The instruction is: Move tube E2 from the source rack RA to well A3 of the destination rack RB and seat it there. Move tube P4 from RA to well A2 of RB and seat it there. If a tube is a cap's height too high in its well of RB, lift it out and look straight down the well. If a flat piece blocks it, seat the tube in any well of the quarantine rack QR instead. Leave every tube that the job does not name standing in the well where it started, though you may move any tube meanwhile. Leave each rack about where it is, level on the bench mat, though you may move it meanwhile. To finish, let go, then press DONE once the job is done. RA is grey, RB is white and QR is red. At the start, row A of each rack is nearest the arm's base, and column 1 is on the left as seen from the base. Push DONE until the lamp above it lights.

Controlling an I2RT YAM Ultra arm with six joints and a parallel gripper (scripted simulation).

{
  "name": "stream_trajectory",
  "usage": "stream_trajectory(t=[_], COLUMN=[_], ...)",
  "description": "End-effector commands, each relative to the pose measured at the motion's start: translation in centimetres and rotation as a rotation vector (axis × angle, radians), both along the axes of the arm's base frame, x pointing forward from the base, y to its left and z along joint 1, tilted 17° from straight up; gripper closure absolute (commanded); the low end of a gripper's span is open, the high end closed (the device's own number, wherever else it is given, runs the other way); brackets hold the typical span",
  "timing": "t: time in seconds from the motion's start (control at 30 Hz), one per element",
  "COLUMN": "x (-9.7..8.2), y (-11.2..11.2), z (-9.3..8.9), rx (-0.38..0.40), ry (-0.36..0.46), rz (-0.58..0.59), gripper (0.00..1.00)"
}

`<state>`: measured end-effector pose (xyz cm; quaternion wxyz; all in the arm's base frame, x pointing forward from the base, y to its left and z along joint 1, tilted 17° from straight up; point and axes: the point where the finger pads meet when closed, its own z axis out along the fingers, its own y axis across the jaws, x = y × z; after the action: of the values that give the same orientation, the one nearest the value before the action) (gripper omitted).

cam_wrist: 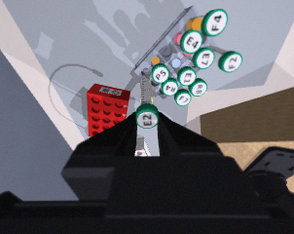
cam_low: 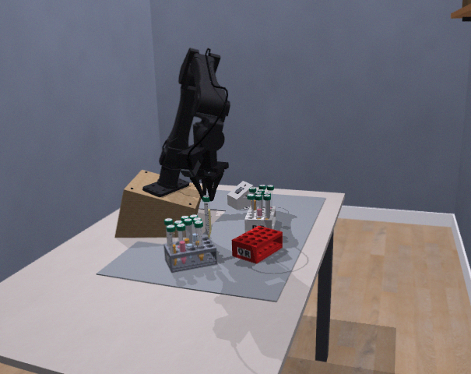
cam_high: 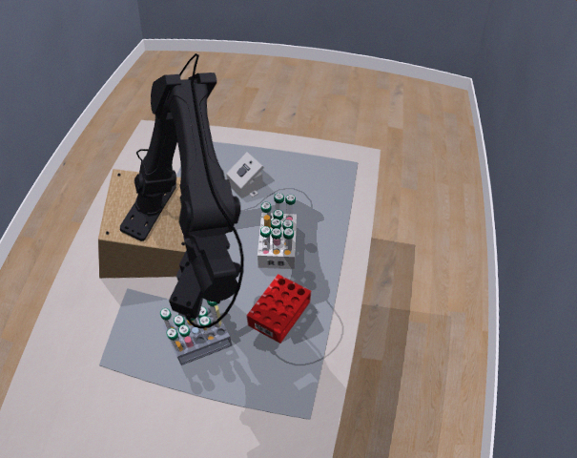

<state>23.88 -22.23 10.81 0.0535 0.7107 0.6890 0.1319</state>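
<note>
My gripper (cam_low: 209, 196) (cam_wrist: 147, 116) is shut on tube E2 (cam_low: 206, 213) (cam_wrist: 147, 118) by its green cap. The tube hangs about upright, its lower end a little above and behind the right end of grey rack RA (cam_high: 204, 346) (cam_low: 191, 254) (cam_wrist: 163, 38). RA holds several green-capped tubes at different heights. I cannot make out a label P4 for certain. White rack RB (cam_high: 259, 256) holds several capped tubes; its row A wells are partly hidden among them. Red quarantine rack QR (cam_high: 276, 334) (cam_low: 236, 245) holds no tubes.
The white DONE box (cam_high: 236, 175) (cam_low: 238, 199) stands behind RB; its lamp looks unlit. QR lies between RA and the mat's right edge. The wooden arm base (cam_high: 135, 259) (cam_low: 155, 221) stands left of the racks. A thin cable shadow crosses the mat.
</note>
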Motion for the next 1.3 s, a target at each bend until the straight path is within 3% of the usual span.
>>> stream_trajectory(t=[0.0,1.27], x=[-1.0,-4.6], y=[0.4,4.8], z=[0.6,0.0], rx=[-0.007,-0.006], ry=[-0.012,-0.013], rz=[-0.01,-0.008], gripper=[1.0,1.0])
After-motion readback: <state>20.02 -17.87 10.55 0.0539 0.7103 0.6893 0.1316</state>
